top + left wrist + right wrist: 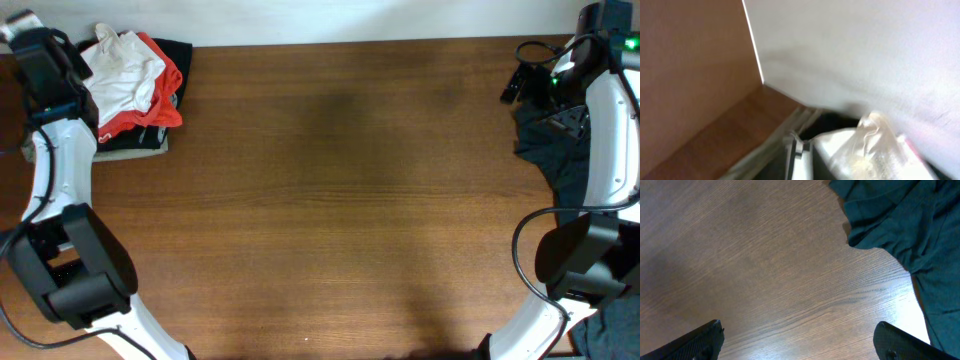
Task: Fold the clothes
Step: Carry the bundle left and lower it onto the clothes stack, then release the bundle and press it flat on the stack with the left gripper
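Two tools | left tool [22,30] pressed together, tips hidden | right tool [802,342] spread

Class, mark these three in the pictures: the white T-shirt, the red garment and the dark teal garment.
white T-shirt [125,62], overhead view, crumpled middle on top of the pile.
red garment [170,100], overhead view, outer fold beside the white shirt.
dark teal garment [900,215], right wrist view, rumpled upper part.

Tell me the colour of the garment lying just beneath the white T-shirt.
The garment is red; the overhead view shows it best.
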You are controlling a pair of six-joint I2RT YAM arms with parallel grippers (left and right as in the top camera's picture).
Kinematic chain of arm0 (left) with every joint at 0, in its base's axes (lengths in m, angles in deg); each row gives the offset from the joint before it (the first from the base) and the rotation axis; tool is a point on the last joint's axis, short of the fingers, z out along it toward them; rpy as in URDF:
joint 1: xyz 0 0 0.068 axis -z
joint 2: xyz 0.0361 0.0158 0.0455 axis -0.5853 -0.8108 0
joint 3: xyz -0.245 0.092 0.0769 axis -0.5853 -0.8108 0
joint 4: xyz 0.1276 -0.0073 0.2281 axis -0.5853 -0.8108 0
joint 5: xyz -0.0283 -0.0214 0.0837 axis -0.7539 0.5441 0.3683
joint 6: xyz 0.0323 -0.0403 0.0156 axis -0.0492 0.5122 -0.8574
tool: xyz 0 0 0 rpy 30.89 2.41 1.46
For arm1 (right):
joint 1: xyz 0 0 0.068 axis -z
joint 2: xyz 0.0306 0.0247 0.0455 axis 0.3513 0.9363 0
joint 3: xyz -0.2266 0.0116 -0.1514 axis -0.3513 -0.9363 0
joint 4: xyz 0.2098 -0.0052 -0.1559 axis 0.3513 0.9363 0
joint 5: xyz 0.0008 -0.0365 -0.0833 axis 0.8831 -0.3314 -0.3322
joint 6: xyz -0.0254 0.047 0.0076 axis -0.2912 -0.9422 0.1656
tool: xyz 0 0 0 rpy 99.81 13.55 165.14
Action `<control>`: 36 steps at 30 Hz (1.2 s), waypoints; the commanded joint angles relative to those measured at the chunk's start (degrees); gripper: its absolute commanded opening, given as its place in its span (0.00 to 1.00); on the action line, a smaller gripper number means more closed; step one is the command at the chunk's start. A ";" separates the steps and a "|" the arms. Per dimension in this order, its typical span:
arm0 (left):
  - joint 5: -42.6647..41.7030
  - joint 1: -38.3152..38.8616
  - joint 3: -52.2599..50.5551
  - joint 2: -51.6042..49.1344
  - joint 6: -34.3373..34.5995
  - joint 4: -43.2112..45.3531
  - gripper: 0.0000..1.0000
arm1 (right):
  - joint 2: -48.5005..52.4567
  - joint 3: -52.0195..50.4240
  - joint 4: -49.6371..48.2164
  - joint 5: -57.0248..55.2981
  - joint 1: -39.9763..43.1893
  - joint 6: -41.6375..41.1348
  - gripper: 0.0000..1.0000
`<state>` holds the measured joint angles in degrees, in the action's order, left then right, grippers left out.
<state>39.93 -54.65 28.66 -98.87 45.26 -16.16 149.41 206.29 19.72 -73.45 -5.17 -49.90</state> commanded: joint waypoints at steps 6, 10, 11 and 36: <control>-2.01 -0.46 0.35 -11.82 2.58 13.33 0.01 | -0.48 0.07 0.11 -0.94 0.04 -0.04 0.98; -1.75 -0.48 0.37 -17.33 2.56 13.88 0.01 | -0.48 0.07 0.11 -0.94 0.04 -0.04 0.98; -1.77 -0.46 0.37 -18.51 2.56 13.66 0.01 | -0.48 0.07 0.11 -0.94 0.04 -0.04 0.99; -8.41 5.31 4.96 -14.32 0.28 4.07 0.04 | -0.48 0.07 0.13 -0.94 0.04 -0.04 0.99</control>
<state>36.13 -48.97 33.80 -108.62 46.42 -10.96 149.41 206.29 19.88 -73.45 -5.17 -49.90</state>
